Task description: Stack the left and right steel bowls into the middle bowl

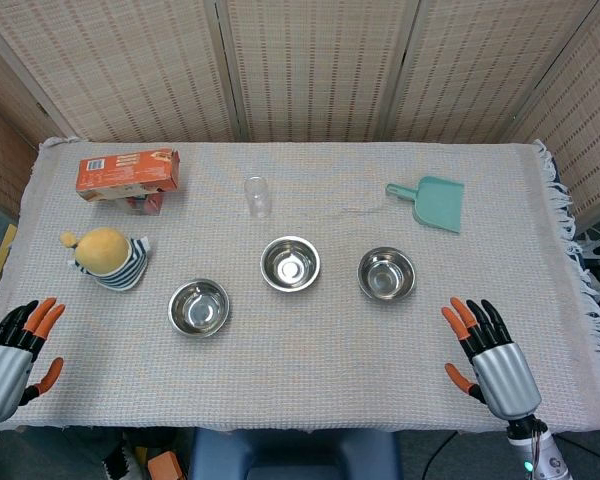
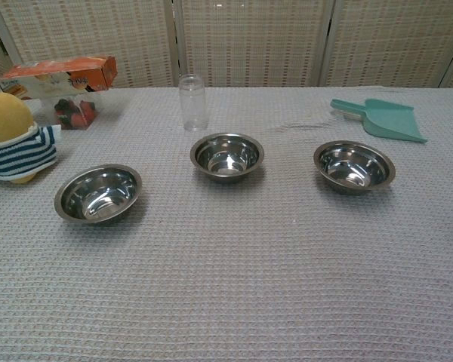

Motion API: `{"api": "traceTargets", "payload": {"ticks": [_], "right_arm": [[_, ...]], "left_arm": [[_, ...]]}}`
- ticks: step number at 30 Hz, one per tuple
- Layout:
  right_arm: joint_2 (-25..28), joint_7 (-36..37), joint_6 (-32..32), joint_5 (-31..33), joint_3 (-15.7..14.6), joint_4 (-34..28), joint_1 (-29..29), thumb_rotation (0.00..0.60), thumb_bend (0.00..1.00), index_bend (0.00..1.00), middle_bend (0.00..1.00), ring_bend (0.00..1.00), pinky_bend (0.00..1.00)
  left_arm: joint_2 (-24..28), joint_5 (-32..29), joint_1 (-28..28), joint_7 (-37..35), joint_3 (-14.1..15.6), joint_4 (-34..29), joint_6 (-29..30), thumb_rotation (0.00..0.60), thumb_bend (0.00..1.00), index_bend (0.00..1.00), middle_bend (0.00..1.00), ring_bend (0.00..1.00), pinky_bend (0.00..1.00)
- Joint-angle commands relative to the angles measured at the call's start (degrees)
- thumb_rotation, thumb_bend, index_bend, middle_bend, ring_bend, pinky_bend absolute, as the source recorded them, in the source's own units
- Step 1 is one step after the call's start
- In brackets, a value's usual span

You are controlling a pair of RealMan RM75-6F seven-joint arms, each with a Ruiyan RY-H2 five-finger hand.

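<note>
Three steel bowls stand apart on the cloth. The left bowl [image 1: 199, 307] [image 2: 98, 194] sits nearest the front. The middle bowl [image 1: 290, 264] [image 2: 226, 157] lies a little further back, and the right bowl [image 1: 386, 274] [image 2: 354, 166] is beside it. All three are empty and upright. My left hand [image 1: 12, 348] hovers above the table's front left corner, fingers spread, holding nothing. My right hand [image 1: 492, 353] is at the front right, fingers spread as well, holding nothing. Neither hand shows in the chest view.
A clear glass [image 1: 257, 196] [image 2: 192, 102] stands behind the middle bowl. A teal dustpan [image 1: 433, 202] [image 2: 383, 119] lies at the back right. An orange box [image 1: 128, 173] [image 2: 57, 75] and a yellow plush toy in stripes [image 1: 108, 257] [image 2: 11, 136] occupy the left side.
</note>
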Motion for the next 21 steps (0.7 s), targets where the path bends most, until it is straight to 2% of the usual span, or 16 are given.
{"api": "traceTargets", "payload": {"ticks": [1,11,16,19,21], "right_arm": [[0.04,0.02,-0.22,0.12,0.05,-0.04,0.1,0.6,0.13,0.0,0.0,0.0,0.0],[-0.88,-1.61,-3.09,2.56,0.69,0.04,0.91,0.6,0.13,0.0,0.0,0.0,0.0],[-0.35,-0.23,-1.35,2.92,1.62,-0.49,0.64,0.6,0.13,0.0,0.0,0.0,0.0],[0.49,1.49,0.48,2.58,2.05,-0.78,0.27,0.6,0.13,0.0,0.0,0.0,0.0],[1.02,2.39,1.29,2.22,2.07,-0.83,0.09,0.6,0.13,0.0,0.0,0.0,0.0]], "left_arm": [[-0.04,-0.12,0.04,0.02,-0.04,0.05,0.02,0.6,0.44,0.0,0.02,0.01,0.1],[-0.2,1.0,-0.34,-1.87,0.07,0.69,0.35,0.6,0.44,0.0,0.03,0.01,0.1],[-1.93,4.01,-1.26,-1.81,3.43,1.21,-3.69,0.6,0.44,0.0,0.06,0.03,0.12],[-4.71,5.62,-1.6,2.12,5.32,1.62,-6.66,0.6,0.43,0.0,0.06,0.03,0.13],[-7.99,6.41,-1.39,5.54,5.36,2.82,-6.76,0.6,0.43,0.02,0.06,0.04,0.13]]}}
